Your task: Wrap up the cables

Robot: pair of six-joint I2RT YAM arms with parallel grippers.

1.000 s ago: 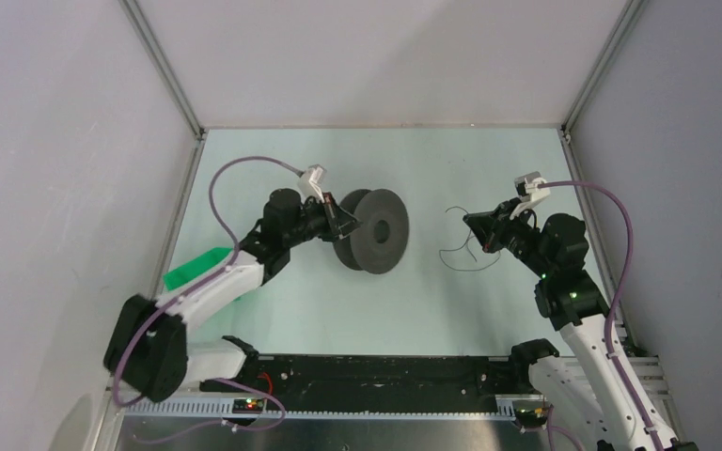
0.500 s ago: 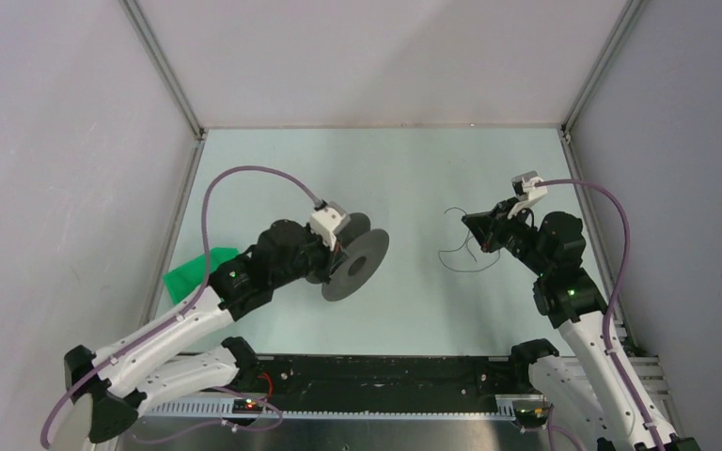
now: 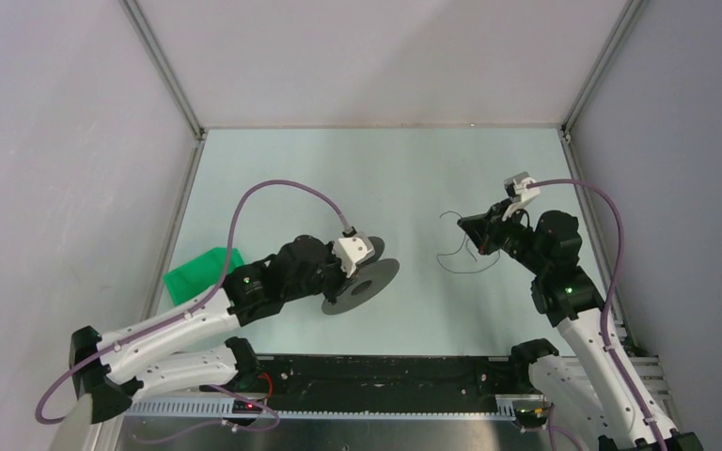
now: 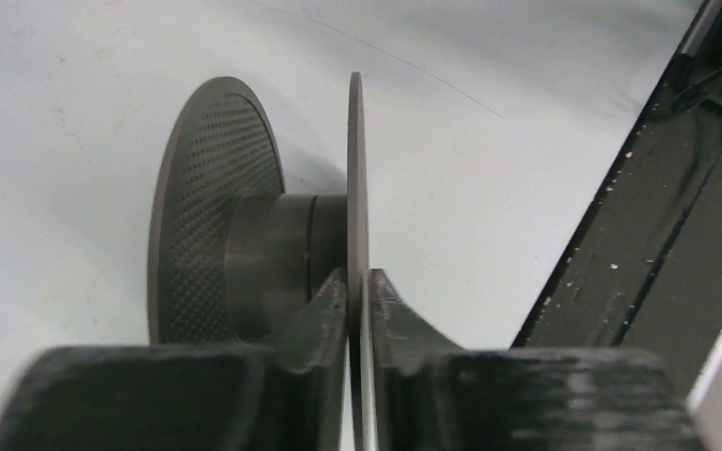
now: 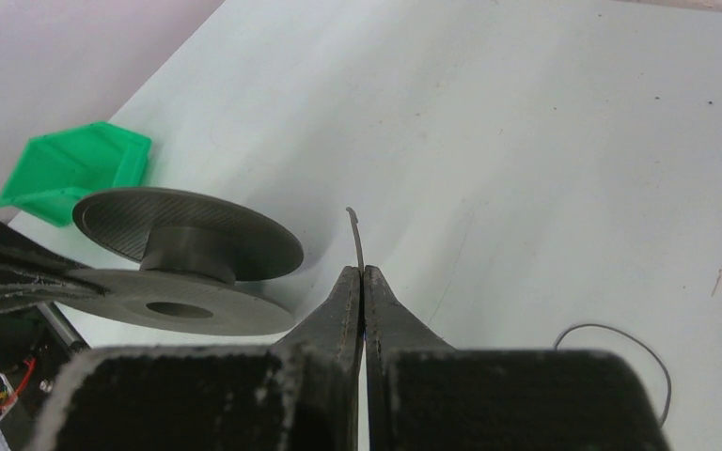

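Observation:
The dark grey spool (image 3: 368, 284) stands on edge, turned at an angle, on the table left of centre. My left gripper (image 3: 346, 277) is shut on one of its flanges; in the left wrist view the fingers (image 4: 358, 282) pinch the thin flange edge (image 4: 354, 169), with the hub (image 4: 273, 254) and the other flange to the left. The thin black cable (image 3: 444, 256) curls on the table right of centre. My right gripper (image 3: 468, 227) is shut on it; in the right wrist view a short cable end (image 5: 357, 235) sticks out past the closed tips (image 5: 362, 274). The spool (image 5: 188, 249) shows at left there.
A green bin (image 3: 197, 272) sits at the left edge, also in the right wrist view (image 5: 75, 169). A black rail (image 3: 385, 371) runs along the near edge, close to the spool in the left wrist view (image 4: 677, 235). Grey walls enclose the table.
My left arm has drawn the spool towards the near edge and swung it round, still standing on edge. My right gripper has hardly moved and still holds the cable.

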